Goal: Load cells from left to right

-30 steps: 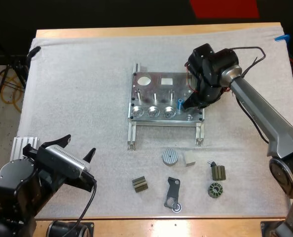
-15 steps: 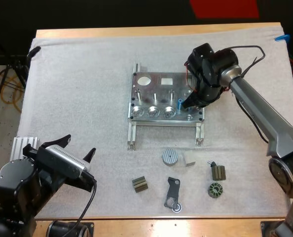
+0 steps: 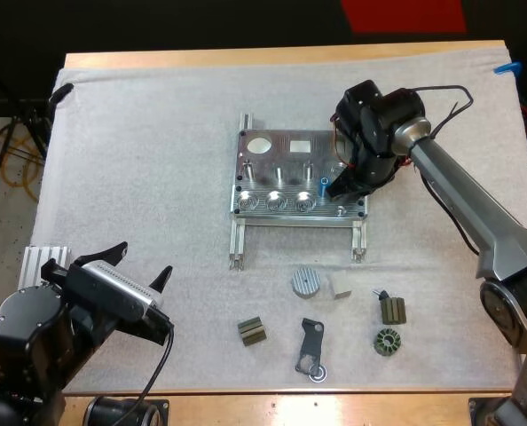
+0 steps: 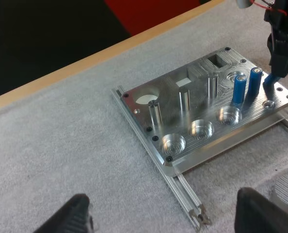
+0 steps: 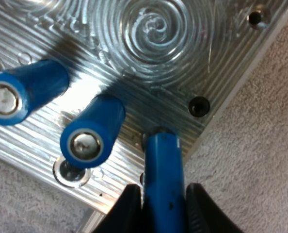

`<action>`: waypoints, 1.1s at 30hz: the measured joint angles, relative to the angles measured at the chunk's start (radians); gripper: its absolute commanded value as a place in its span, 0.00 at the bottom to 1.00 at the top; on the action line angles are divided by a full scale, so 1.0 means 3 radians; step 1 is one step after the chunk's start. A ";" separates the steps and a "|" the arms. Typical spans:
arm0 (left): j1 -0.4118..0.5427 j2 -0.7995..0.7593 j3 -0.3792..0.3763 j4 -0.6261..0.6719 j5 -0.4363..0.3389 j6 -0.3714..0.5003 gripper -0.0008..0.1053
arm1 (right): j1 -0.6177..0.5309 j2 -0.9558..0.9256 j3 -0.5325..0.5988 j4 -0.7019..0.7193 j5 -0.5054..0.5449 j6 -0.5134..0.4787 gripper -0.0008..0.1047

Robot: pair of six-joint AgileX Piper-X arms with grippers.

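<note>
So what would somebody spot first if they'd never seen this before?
Probably the shiny metal fixture in the middle of the white mat, with two bright blue cylinders standing upright near its right end. Right beside them, the right end effector pinches a third blue piece, with its tip down on the fixture. A handful of small dark parts lie scattered on the mat nearer the arms.

The fixture (image 5: 231, 58) is bare metal, bright and glossy, milled in fine ridges and rings. The cells (image 5: 93, 131) have smooth, shiny blue sleeves and dull metal caps. The tool (image 5: 163, 170) is scuffed black. The mat (image 3: 148, 169) is white, matt and fuzzy, and the table (image 3: 246, 56) is pale wood.
</note>
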 measured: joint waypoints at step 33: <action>0.0000 0.0000 0.0000 0.0000 0.0000 0.0000 0.58 | 0.0008 0.0092 -0.0005 -0.0244 0.0066 0.0093 0.01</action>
